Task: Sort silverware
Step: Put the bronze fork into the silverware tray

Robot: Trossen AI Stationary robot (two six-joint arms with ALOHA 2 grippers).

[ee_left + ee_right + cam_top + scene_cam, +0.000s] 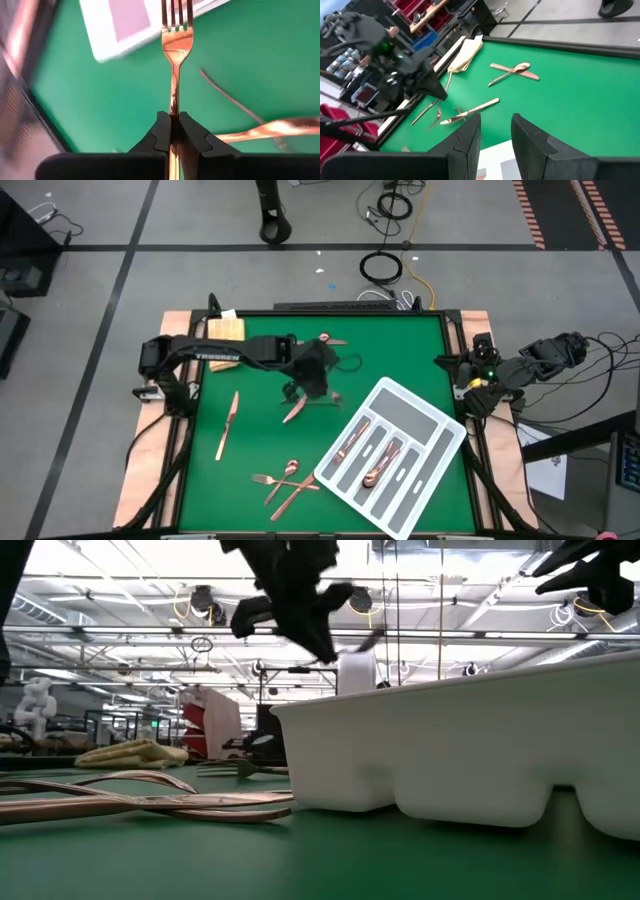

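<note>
I see my left gripper (171, 122) clamped on 1 copper fork (175, 45), held above the green table (400, 350) near the white tray (445, 442). My right gripper (495, 131) waits at the table's right edge, jaws apart.

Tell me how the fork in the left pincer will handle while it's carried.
The fork looks thin, polished metal, so probably stiff and light. The left pincer pinches only its narrow handle, so it could slip or swivel. Its tines point toward the tray.
</note>
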